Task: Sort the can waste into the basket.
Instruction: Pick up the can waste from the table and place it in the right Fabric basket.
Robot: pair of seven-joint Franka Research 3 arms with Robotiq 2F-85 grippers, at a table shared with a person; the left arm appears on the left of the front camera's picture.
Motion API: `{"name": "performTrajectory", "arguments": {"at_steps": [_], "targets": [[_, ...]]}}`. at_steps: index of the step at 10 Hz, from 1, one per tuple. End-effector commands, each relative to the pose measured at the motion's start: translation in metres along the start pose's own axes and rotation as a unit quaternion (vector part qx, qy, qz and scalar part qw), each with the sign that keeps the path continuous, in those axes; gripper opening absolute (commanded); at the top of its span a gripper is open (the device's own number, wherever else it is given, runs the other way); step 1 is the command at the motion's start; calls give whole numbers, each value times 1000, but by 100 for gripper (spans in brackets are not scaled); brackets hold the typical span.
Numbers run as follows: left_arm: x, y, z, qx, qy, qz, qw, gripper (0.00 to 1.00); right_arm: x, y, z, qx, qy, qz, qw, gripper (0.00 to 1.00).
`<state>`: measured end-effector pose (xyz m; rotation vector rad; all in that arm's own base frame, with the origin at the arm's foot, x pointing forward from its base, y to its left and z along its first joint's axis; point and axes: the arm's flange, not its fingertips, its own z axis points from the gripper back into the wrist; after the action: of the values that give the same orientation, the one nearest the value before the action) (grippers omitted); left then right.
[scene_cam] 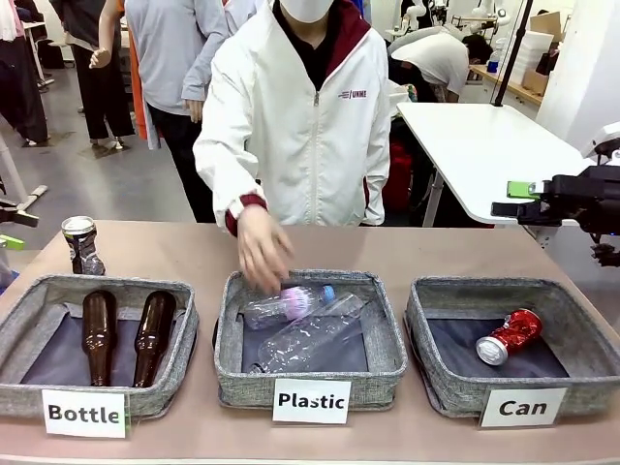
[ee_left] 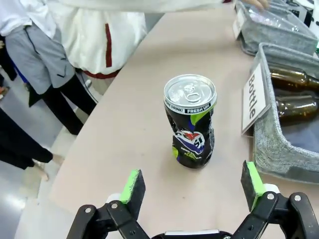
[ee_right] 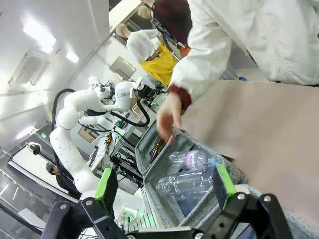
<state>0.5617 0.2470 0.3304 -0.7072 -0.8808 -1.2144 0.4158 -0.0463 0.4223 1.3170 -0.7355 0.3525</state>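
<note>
A dented black-and-silver can (ee_left: 190, 122) stands upright on the table, close to the front of my left gripper (ee_left: 192, 186). That gripper is open, and the can is just beyond its green pads (ee_left: 132, 185). In the front view this can (scene_cam: 82, 245) stands at the far left, behind the Bottle basket. A red can (scene_cam: 509, 336) lies on its side inside the grey basket labelled "Can" (scene_cam: 426, 325) at the right. My right gripper (scene_cam: 513, 199) hovers above the table's right end, open and holding nothing. Its own view shows the same gripper (ee_right: 165, 186) with its fingers spread.
The "Plastic" basket (scene_cam: 228, 339) in the middle holds clear plastic bottles (scene_cam: 310, 334). The person's hand (scene_cam: 262, 247) is at its far rim by a pink-labelled bottle. The "Bottle" basket (scene_cam: 19, 325) at the left holds two brown glass bottles (scene_cam: 97, 334).
</note>
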Motion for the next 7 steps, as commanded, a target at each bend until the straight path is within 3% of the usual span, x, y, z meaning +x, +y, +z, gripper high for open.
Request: {"name": "performTrajectory", "arguments": {"at_steps": [1, 7], "targets": [[5, 4, -17, -14, 6, 13, 1000, 100, 3, 1, 2, 4, -1, 2, 1000, 100], [22, 11, -63, -48, 8, 20, 999, 100, 3, 1, 2, 4, -1, 2, 1000, 100]]}}
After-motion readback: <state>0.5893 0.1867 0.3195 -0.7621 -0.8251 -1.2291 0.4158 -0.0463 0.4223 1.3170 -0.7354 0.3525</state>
